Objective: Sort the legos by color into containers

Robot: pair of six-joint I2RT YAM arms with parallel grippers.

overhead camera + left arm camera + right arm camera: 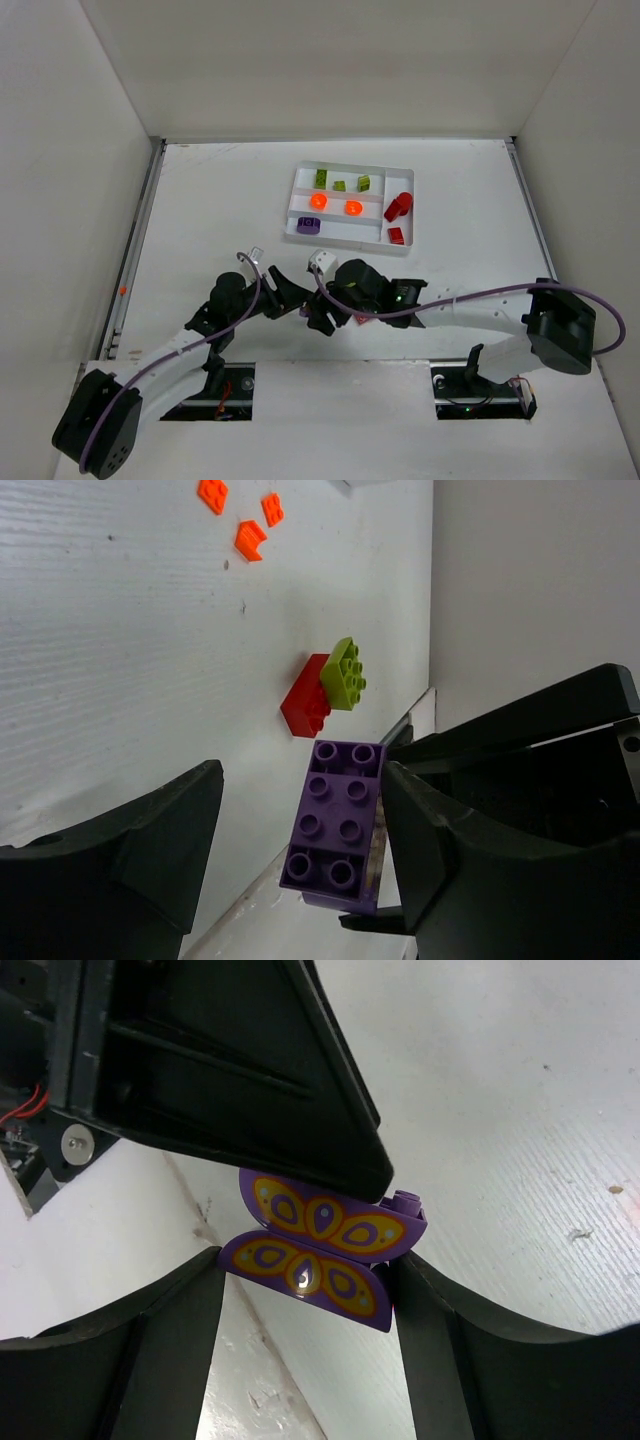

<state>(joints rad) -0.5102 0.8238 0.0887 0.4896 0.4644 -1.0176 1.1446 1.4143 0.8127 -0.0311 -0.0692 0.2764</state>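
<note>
White grained table (220, 200), white walls (330, 60) around; left jaws agape, right jaws pinching purple brick (320, 1250).

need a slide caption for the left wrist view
Open left hand framing a purple brick, red brick and lime brick beyond.
</note>
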